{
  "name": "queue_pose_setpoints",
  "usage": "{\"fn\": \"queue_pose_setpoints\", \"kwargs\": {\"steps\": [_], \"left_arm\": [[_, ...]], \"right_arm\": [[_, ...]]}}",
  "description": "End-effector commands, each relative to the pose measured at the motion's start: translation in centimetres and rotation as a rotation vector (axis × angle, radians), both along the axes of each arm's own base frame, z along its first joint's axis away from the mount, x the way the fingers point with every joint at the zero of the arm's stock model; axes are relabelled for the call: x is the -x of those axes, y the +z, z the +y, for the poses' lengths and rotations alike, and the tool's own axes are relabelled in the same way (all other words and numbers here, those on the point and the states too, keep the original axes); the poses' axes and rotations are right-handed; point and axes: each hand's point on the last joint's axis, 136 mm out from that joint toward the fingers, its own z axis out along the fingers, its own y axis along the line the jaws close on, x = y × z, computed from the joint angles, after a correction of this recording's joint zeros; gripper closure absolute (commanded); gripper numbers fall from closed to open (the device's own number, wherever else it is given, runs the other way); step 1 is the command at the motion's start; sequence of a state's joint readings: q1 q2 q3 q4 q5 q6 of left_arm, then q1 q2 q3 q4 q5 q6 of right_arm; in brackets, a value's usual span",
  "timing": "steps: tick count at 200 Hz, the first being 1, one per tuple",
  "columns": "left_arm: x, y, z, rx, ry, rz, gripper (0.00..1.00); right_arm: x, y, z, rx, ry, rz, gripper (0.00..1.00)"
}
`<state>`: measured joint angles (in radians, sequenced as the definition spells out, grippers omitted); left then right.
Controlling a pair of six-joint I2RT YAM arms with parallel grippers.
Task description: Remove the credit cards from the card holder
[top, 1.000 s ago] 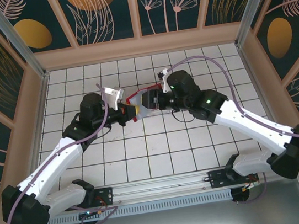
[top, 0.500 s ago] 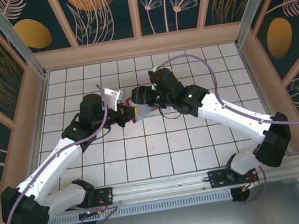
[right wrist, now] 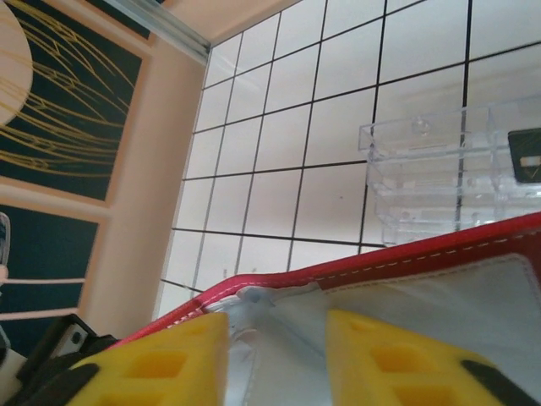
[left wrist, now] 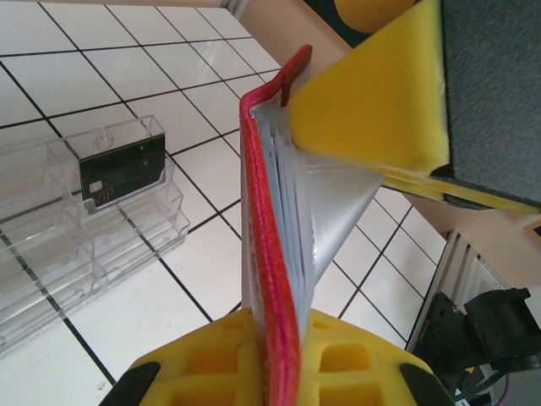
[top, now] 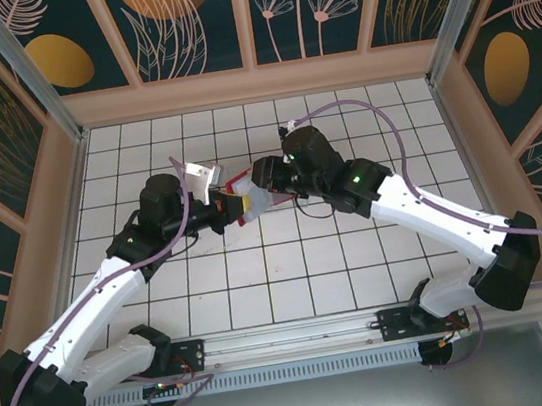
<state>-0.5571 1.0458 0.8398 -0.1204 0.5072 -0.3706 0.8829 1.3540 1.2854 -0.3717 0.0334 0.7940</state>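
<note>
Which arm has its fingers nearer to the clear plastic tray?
Left. The left arm's fingers grip the card holder well above the clear tray; the right arm's fingers meet the holder from its opposite side, farther from the tray.

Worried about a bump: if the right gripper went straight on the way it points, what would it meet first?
The card holder: its grey inner pocket sits right at the fingers of the right gripper. The clear tray lies beyond it, though depth is hard to judge.
</note>
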Motion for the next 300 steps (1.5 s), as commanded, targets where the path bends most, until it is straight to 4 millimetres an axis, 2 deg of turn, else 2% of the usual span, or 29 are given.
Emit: {"fn": "queue_pose_setpoints", "kwargs": {"steps": [1,37,56,64,100,138,185,201,208,231,244,255,265,288,300], "left_arm": [[0.2,2.9,0.0,0.067,-0.005,-0.073,1.00],[0.2,2.5,-0.1,0.060,-0.010,-0.065,1.00],[0.6,2.3,-0.3,0.057,-0.038,-0.066,1.00],[0.7,2.4,-0.3,0.058,-0.047,-0.069,0.97],[1.5,3.1,-0.4,0.079,-0.077,-0.090,0.91],[2.1,3.6,-0.6,0.101,-0.112,-0.102,0.89],[2.0,4.0,-0.6,0.102,-0.107,-0.114,0.99],[1.4,3.7,-0.2,0.074,-0.068,-0.115,1.00],[1.1,3.5,0.0,0.060,-0.050,-0.110,1.00],[0.3,2.6,0.3,0.011,-0.008,-0.086,1.00],[-0.2,2.2,0.5,-0.012,0.016,-0.073,1.00],[-0.4,2.1,0.5,-0.019,0.018,-0.070,1.00],[-0.4,2.3,0.4,-0.015,0.015,-0.073,1.00],[-0.1,3.1,0.0,0.019,-0.010,-0.088,1.00],[0.0,3.6,-0.1,0.036,-0.014,-0.095,1.00]], "right_arm": [[0.0,-0.6,-1.0,0.018,-0.022,-0.004,0.74],[0.4,0.1,-0.7,-0.013,0.008,-0.017,0.90],[0.0,-0.2,-1.4,0.012,-0.019,-0.028,0.97],[-0.2,-0.4,-1.9,0.027,-0.028,-0.030,1.00],[-0.9,-0.7,-4.2,0.105,-0.039,-0.090,1.00],[-0.9,0.2,-4.9,0.104,0.000,-0.140,1.00],[-0.6,0.4,-5.7,0.162,0.048,-0.201,1.00],[-1.1,0.2,-7.4,0.241,-0.014,-0.208,0.77],[-1.3,0.2,-8.4,0.275,-0.053,-0.207,0.70],[-1.7,0.4,-11.1,0.345,-0.178,-0.190,0.65],[-1.7,0.9,-11.8,0.345,-0.213,-0.186,0.64],[-1.4,1.6,-11.3,0.304,-0.192,-0.189,0.65],[-0.9,2.5,-9.9,0.227,-0.134,-0.196,0.64],[1.9,5.7,-4.7,-0.059,0.126,-0.237,0.65],[3.4,7.0,-2.8,-0.173,0.241,-0.238,0.66]]}}
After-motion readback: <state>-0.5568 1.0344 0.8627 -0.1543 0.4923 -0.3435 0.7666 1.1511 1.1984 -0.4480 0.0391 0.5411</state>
